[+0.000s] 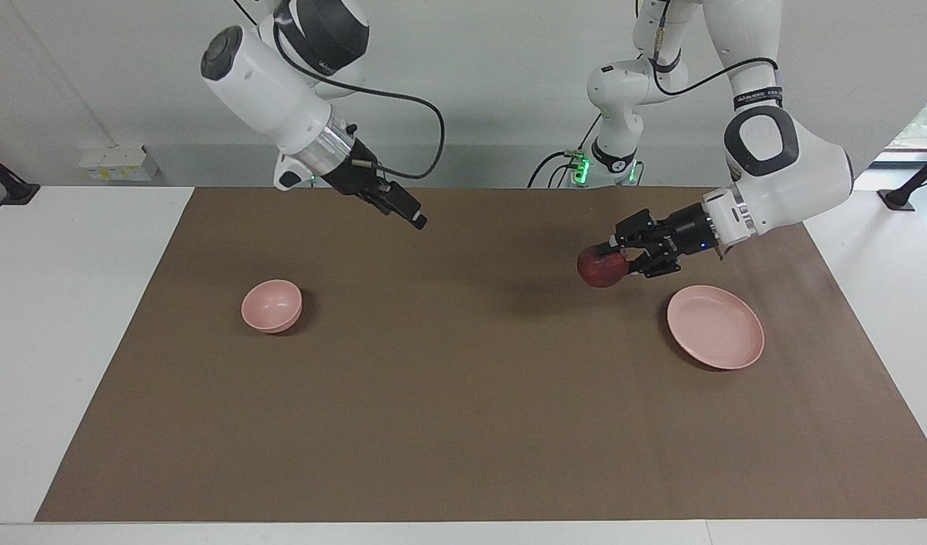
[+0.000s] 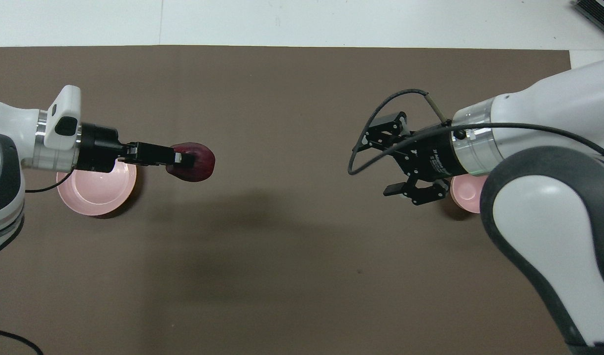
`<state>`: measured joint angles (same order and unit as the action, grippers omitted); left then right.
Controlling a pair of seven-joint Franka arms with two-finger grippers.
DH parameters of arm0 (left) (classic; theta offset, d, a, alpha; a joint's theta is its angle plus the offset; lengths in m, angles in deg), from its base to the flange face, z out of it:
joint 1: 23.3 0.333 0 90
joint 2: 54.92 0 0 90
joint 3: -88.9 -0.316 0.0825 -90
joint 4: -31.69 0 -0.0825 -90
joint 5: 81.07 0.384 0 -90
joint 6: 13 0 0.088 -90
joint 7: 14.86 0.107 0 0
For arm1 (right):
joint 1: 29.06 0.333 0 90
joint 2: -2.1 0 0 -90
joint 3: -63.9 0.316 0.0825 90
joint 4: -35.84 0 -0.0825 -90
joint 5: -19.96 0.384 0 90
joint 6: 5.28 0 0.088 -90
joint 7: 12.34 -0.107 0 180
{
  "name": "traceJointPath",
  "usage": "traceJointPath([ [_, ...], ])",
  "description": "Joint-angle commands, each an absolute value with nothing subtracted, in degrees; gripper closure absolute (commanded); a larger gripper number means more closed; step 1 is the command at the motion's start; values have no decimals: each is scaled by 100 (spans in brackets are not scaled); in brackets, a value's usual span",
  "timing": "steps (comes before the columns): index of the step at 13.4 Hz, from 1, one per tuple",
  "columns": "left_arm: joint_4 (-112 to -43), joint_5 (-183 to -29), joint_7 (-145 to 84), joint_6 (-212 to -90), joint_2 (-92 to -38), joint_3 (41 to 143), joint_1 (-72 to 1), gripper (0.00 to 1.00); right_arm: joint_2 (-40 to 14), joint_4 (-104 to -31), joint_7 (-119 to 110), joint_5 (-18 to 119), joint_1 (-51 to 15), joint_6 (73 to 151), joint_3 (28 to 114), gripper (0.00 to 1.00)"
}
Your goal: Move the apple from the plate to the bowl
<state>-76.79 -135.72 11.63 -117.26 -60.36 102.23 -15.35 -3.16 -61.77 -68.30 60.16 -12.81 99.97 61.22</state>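
Two grippers are up over the brown mat (image 1: 463, 393) that covers the surface (image 1: 69, 318), and both are mine. My left gripper (image 1: 613, 253) is clamped tight on the apple (image 1: 602, 268), pinching it at its upper part so that the dark red fruit hangs from my fingertips in the air. The apple is clear of the plate (image 1: 717, 333) and casts its shadow on bare mat beside the plate, toward the middle of the surface. From above, the apple (image 2: 192, 161) sits at the end of my left gripper (image 2: 179, 159), and my black wrist covers part of the plate's rim (image 2: 94, 204). The plate lies flat at the left arm's end of the mat with nothing on it.

My right gripper (image 1: 412, 216) hangs in the air over bare mat beside the bowl, pointing down and toward the middle. Its jaws are spread wide and hold nothing; the overhead view shows the right gripper (image 2: 380, 165) with its two fingers well apart. The bowl (image 1: 272, 305) stands upright on the mat toward the right arm's end, with nothing in it. From above, my right arm hides part of the bowl (image 2: 462, 193).
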Motion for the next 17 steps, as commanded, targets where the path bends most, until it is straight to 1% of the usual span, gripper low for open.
traceJointPath([
  [1, -7826, -13907, 941, -11723, -5861, 10402, -1548, 100, -676, -6163, -7980, 7133, -1341, 10439, 6135, 0],
  [2, -7852, -13943, 932, -11741, -5852, 10428, -1609, 100, -747, -6215, -8071, 7468, -1167, 10554, 6144, 0],
  [3, -7861, -13952, 905, -11846, -5835, 10429, -1696, 100, -774, -6320, -8245, 7671, -1018, 10920, 6144, 0],
  [4, -7870, -13987, 809, -12029, -5835, 10429, -1836, 100, -800, -6477, -8395, 8169, -955, 11298, 6153, 0],
  [6, -7870, -13987, 573, -12477, -5835, 10428, -2144, 100, -871, -6698, -8440, 8972, -534, 12045, 6144, 0],
  [7, -7861, -13996, 345, -12593, -5843, 10429, -2224, 100, -984, -6716, -8441, 9209, -463, 12188, 6144, 0],
  [9, -7861, -13996, 71, -12847, -5852, 10437, -2452, 100, -1055, -6795, -8318, 9825, -419, 12321, 6144, 0],
  [12, -7799, -13996, -290, -13339, -5914, 10472, -2681, 100, -1029, -6980, -8108, 9906, -331, 12339, 6144, 0],
  [14, -7790, -13987, -316, -13621, -5931, 10516, -2725, 100, -1012, -7111, -7879, 10124, -120, 12689, 6144, 0],
  [17, -7738, -13935, -492, -13886, -5949, 10516, -2822, 100, -994, -7155, -7843, 10134, -85, 12726, 6144, 0],
])
